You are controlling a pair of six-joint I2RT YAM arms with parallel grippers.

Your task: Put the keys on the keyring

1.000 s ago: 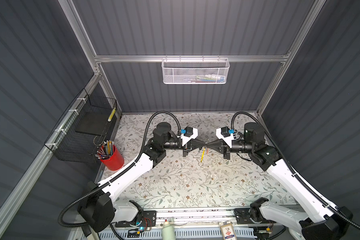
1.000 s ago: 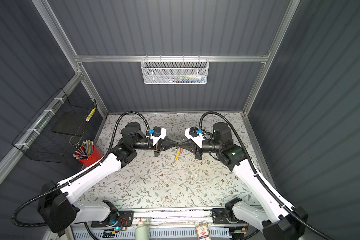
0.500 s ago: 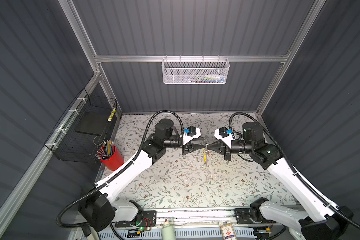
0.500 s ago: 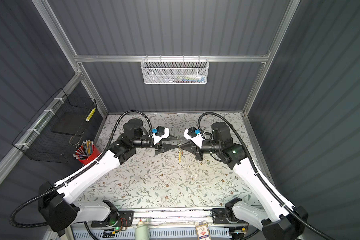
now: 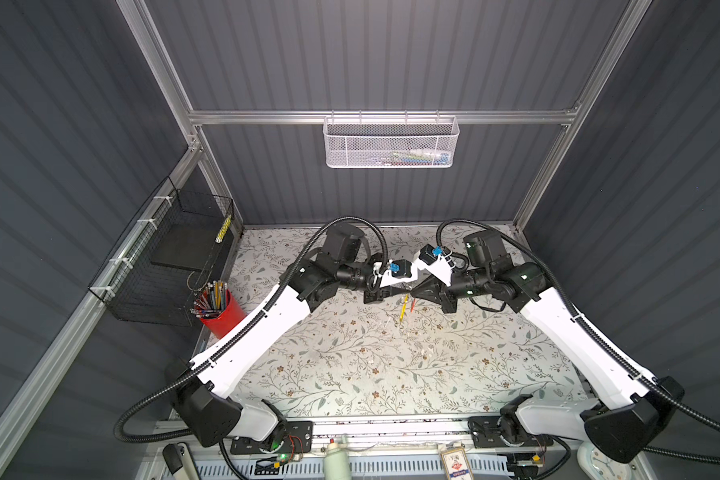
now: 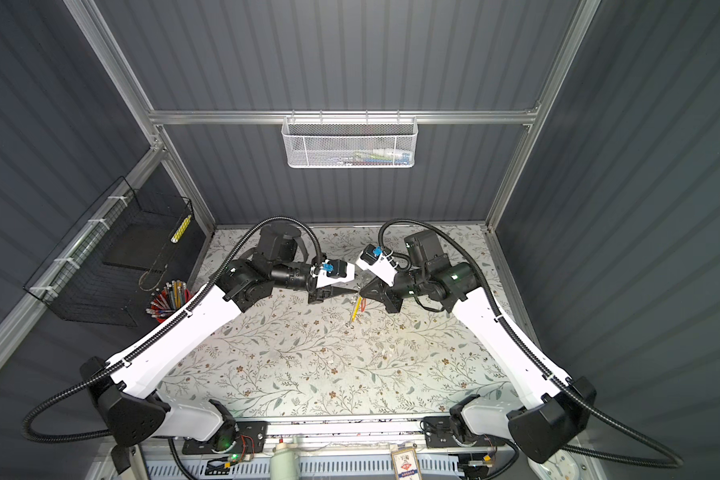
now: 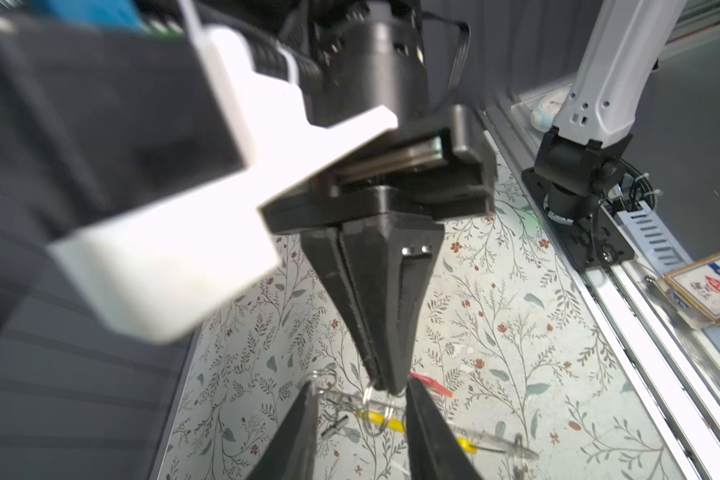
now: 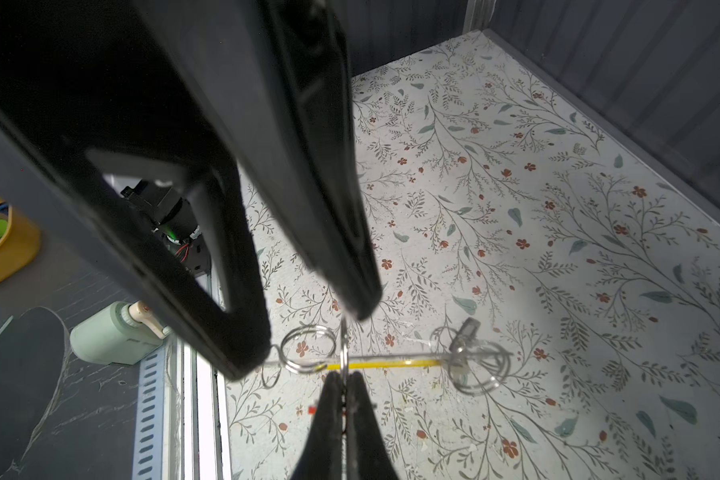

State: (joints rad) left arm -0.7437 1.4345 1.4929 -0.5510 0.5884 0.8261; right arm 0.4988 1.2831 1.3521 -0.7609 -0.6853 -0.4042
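Nearly edge-on – the keyring (image 8: 375, 365) hangs at the right gripper (image 8: 344, 378), over the far middle of the floral mat (image 5: 350, 365).

Its hoop is thin grey wire with a separate straight bright yellow piece beside it. In both top views the yellow piece's long axis runs from the fingertips toward the near edge. Small round wire loops (image 8: 308, 347) ride on it, and a red-tagged key (image 7: 429, 384) sits just beside the tip. The right gripper is pinched tight on the hoop. The left gripper (image 8: 304, 334) is partly spread – its tapered black fingers flank that tip and grip nothing.
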